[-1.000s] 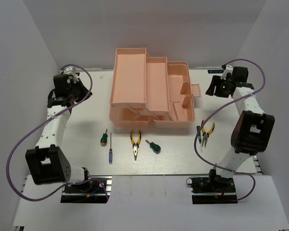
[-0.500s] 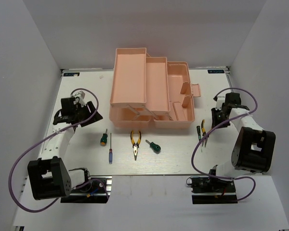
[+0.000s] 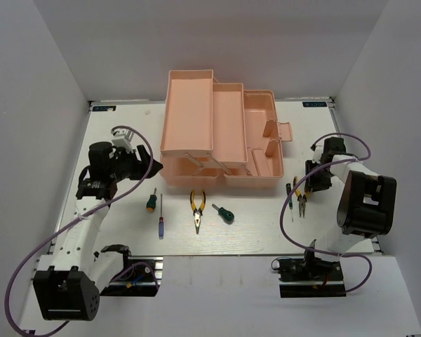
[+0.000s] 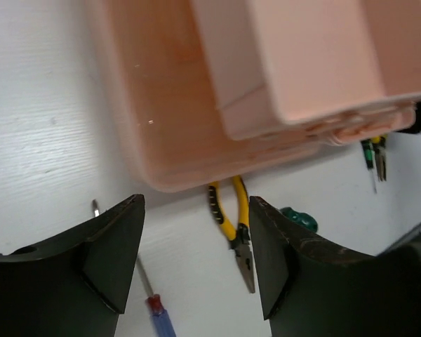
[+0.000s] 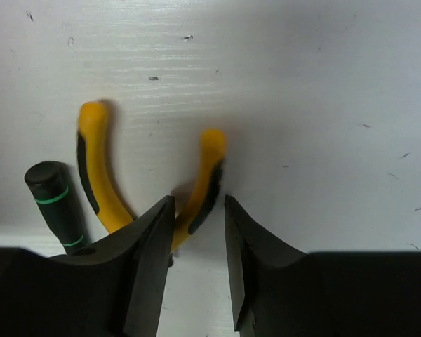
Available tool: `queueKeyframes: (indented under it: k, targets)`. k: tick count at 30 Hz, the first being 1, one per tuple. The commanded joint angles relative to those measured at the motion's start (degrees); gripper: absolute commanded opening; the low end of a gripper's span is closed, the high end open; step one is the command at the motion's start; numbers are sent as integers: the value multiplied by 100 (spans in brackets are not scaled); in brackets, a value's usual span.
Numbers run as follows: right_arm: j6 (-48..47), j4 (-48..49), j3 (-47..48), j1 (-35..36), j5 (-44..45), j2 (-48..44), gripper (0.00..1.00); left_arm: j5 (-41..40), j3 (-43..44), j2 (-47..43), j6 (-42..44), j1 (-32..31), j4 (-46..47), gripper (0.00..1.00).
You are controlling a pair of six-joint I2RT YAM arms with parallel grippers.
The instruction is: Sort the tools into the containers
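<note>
Straddling one yellow handle of the right-hand pliers (image 5: 207, 168), the right gripper (image 5: 198, 210) had its jaws parted only a little and held nothing; whether the pads touched the grip could not be told. The pliers lay flat on the table (image 3: 126, 225), right of the toolbox (image 3: 189, 112), handles splayed. The dark green-handled screwdriver (image 5: 56, 203) lay just beside the other handle.

That was the tricky bit. One handle alone looked likely to let the tool swing on its pivot. A squeeze nearer the joint, or across both handles, seemed the steadier choice. The outer finger needed to stay clear of that screwdriver so it would not be dragged along. A straight lift looked best before carrying across to an open tray.

Over on the other side, the left gripper (image 4: 195, 235) hung wide open and empty near the toolbox's front wall. The second pliers (image 4: 235, 235) and the blue-handled screwdriver (image 4: 158, 312) lay below it, untouched.
</note>
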Motion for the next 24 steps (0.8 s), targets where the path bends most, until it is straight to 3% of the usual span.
queueKeyframes:
  k: [1, 5, 9, 11, 18, 24]
  targets:
    - [165, -88, -52, -13, 129, 235, 40, 659, -85, -322, 79, -227, 332, 71]
    - [288, -88, -52, -22, 94, 279, 32, 1011, -33, -130, 79, -596, 491, 70]
    - [350, -176, -17, -48, 68, 297, 6, 907, 20, 230, 79, -1210, 351, 69]
    - [368, -211, 27, -92, 68, 131, 0, 635, -32, 336, 201, -1509, 193, 69]
    - [192, -492, 543, -276, -81, -783, 0, -295, -33, 916, 202, -2248, -220, 69]
    - [-98, -1038, 1195, -320, -907, -1716, 0, -1246, 170, 1224, 202, -2749, -634, 70]
